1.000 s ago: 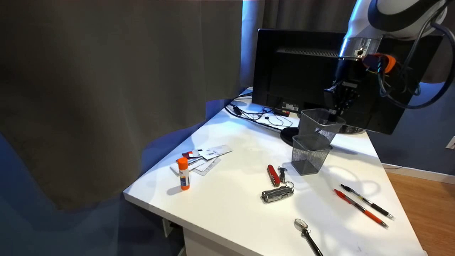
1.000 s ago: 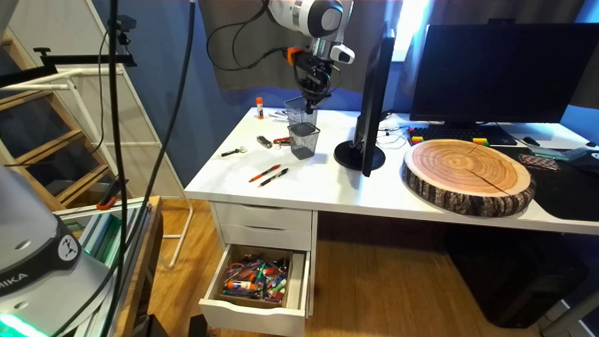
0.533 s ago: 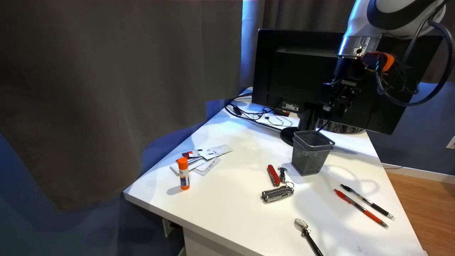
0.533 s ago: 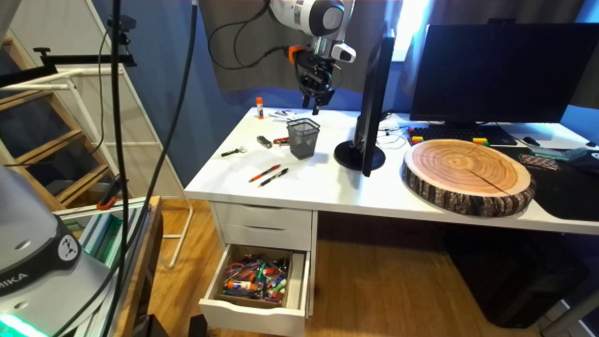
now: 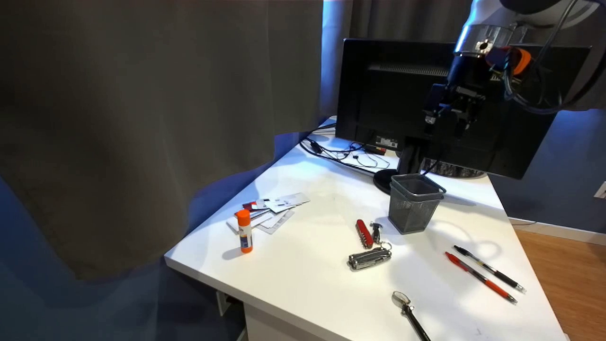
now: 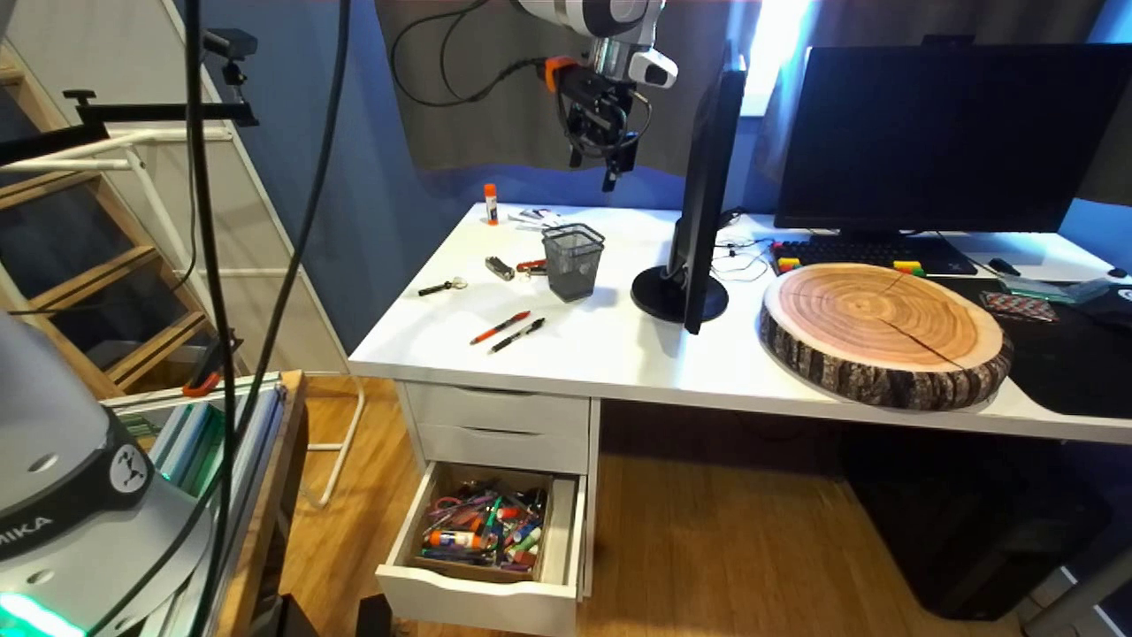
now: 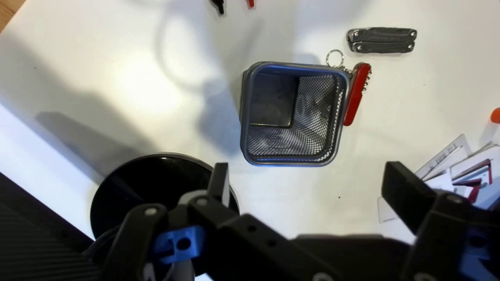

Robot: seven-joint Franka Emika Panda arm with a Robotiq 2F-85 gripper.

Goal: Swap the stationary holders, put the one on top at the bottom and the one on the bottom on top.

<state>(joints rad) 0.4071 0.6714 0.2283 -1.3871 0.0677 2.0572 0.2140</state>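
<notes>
Two cups (image 6: 573, 265) look nested, so the wide-spread, empty gripper (image 6: 593, 172) should rise straight, avoiding the monitor (image 6: 715, 190) just right of it in an exterior view.

On the white bench (image 5: 312, 265), an orange-capped glue stick (image 5: 245, 232) stands near scattered cards (image 5: 279, 206). A red pocketknife (image 5: 363, 233) lies near a grey multitool (image 5: 370, 259), a red pen (image 5: 481, 278) beside a black pen (image 5: 490, 269). The open drawer (image 6: 482, 610) holds a jumble (image 6: 486, 522), perhaps stationery.
</notes>
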